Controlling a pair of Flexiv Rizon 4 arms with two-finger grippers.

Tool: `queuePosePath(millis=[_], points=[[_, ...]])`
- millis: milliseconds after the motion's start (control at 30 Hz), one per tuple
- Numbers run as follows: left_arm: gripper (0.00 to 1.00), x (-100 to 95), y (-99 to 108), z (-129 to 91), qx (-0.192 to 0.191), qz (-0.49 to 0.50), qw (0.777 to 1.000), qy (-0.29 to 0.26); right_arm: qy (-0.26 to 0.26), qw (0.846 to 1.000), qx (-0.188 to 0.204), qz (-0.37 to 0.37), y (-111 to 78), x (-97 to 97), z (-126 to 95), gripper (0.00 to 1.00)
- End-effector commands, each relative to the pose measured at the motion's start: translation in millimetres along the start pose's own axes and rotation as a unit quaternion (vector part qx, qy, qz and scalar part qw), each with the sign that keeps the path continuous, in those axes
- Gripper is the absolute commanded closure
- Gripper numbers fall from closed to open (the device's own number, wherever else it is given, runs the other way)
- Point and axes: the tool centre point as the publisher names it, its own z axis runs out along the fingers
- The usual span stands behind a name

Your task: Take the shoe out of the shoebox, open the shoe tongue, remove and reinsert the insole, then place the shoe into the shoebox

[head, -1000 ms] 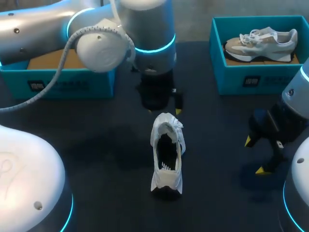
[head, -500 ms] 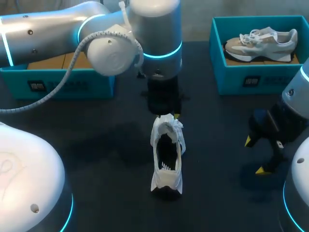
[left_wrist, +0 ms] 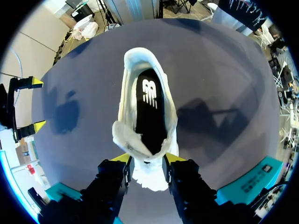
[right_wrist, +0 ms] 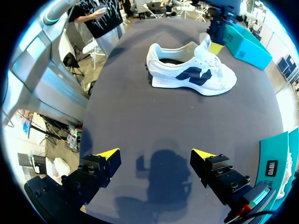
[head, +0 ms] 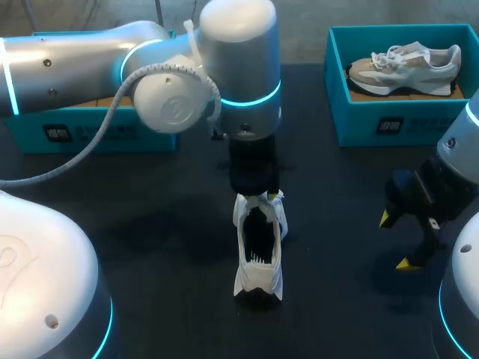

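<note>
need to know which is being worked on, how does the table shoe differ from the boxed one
The white shoe stands on the table with its opening spread wide; the boxed shoe sits in the teal shoebox, laced. The white shoe has dark side markings, the boxed shoe tan panels. Both are low sneakers.

White shoe (head: 259,250) stands upright mid-table, black insole (left_wrist: 149,107) seated inside. Teal shoebox (head: 82,131) sits open at the back right — well apart.
</note>
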Motion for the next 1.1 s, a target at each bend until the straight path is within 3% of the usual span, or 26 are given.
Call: queuePosePath(millis=[33,200,367,600,900,1033,1100], points=[[0.60,10.1,-13,7,-0.005,-0.006,1.000,-0.010,-0.001,1.000,0.001,0.000,0.1,0.7,1,0.00],[0.60,11.7,-24,15,0.004,-0.005,1.000,-0.010,-0.001,1.000,0.001,0.000,0.1,0.7,1,0.00],[0.57,12.4,-23,-9,-0.021,-0.001,1.000,-0.020,-0.001,1.000,0.001,0.000,0.1,0.7,1,0.00],[0.58,8.4,-15,-34,-0.052,0.000,0.998,-0.027,-0.001,1.000,0.001,0.000,0.1,0.7,1,0.00],[0.58,-0.4,6,-37,-0.048,0.004,0.999,-0.018,-0.001,1.000,0.001,0.000,0.1,0.7,1,0.00],[0.76,-3.8,7,-35,-0.048,0.006,0.999,-0.017,-0.001,1.000,0.001,0.000,0.1,0.7,1,0.00],[0.76,-6.7,6,-30,-0.046,0.007,0.999,-0.019,-0.001,1.000,0.001,0.000,0.1,0.7,1,0.00]])
